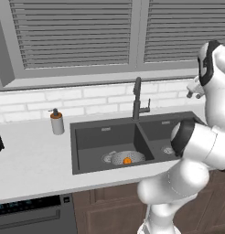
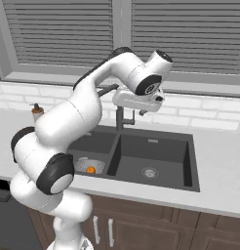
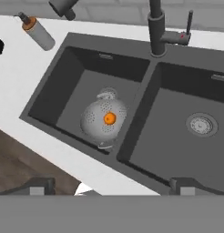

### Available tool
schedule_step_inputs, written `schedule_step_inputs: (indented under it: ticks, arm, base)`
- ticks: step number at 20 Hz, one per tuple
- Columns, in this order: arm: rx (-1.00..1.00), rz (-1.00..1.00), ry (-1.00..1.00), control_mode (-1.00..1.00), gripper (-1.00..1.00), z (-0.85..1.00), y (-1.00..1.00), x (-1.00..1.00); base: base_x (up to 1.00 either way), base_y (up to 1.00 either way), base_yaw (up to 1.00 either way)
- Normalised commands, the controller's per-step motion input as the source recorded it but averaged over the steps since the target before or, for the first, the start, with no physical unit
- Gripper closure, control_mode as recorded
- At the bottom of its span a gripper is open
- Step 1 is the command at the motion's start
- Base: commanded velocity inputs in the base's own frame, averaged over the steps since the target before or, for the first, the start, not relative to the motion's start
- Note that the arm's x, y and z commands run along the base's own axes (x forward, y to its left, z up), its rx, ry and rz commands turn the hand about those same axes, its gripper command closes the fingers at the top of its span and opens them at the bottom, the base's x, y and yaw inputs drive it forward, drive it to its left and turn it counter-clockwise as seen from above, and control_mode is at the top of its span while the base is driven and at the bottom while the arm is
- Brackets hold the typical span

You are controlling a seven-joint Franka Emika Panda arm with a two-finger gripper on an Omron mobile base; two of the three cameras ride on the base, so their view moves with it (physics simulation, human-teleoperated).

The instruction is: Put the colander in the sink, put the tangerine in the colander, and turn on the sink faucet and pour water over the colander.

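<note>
White arm raised above sink (image 2: 156, 161)

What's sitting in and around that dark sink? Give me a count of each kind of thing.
Colander: 1, in the left basin
Tangerine: 1, inside the colander
Sink faucet: 1, behind the divider
Soap pump bottle: 1, on the counter
Round drains: 2, one per basin
Total: 6

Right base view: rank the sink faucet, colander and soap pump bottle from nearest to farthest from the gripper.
1. sink faucet, just left of the open gripper.
2. colander, down in the left basin.
3. soap pump bottle, far left on the counter.
</note>
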Motion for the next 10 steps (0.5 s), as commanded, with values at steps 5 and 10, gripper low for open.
schedule_step_inputs:
  ticks: [5, 10]
  arm:
    - [0.01, 0.63, -0.06, -1.0, -1.0, -0.58, -0.55, 0.01]
    - [0.0, 0.94, -0.28, -1.0, -1.0, -0.37, -0.14, 0.02]
  base:
    - [0.0, 0.0, 0.0]
    - [0.0, 0.0, 0.0]
